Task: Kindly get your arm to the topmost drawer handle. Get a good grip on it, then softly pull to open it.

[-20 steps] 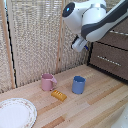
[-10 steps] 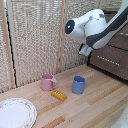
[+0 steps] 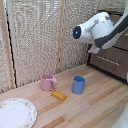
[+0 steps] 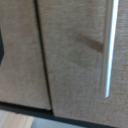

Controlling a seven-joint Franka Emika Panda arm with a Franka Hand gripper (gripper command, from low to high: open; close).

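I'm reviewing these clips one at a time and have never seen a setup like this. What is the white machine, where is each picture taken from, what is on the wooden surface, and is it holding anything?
The big glossy white shape is a robot arm, reaching toward a dark brown drawer cabinet at the exterior view's right. That picture comes from a camera standing off the arm.

The other picture comes from a camera on the arm's wrist. It looks close at a brown drawer front, where the silver bar is a drawer handle. Which drawer it belongs to cannot be told from this view.

On the wooden table stand a pink mug and a blue cup, with a small orange block between them and a white plate nearer the camera.

The tool shows in neither picture, so nothing can be said about a hold.
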